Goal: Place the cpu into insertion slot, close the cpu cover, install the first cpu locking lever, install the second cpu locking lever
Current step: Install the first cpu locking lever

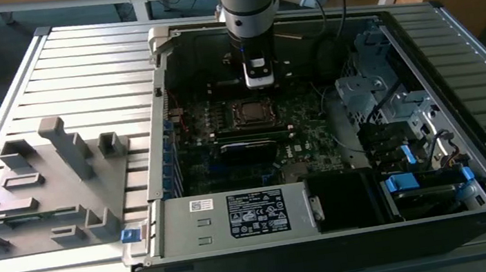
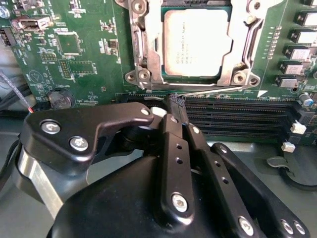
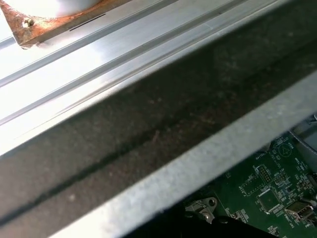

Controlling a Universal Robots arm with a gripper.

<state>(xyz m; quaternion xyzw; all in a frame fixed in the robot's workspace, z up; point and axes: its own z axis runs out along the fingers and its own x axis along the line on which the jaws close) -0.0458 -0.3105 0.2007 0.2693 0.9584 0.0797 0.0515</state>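
Hanging low inside the open dark metal computer case (image 1: 158,143), the black two-fingered gripper (image 2: 176,102) has its fingers (image 2: 171,144) drawn tight together, with no gap showing. The tips meet the free end of a thin silvery wire locking lever (image 2: 213,91), though I cannot tell whether the wire is nipped between them or only pushed. Close alongside the tips run long black memory slots (image 2: 237,116). Just beyond the tips lies the square silver-rimmed insertion slot (image 2: 142,75). The small flat cpu with its dull grey metal top (image 2: 195,42) sits inside it, framed by the thin silvery cpu cover (image 2: 153,42), which lies flat over its edges. Farther out spreads the dark green motherboard (image 2: 84,44).

The lever looks like springy steel wire: light, stiff and slick, and likely to snap back if it slips. Its bent end seems the place to take it. The chip is probably light, rigid and delicate underneath, so best touched by its edges.
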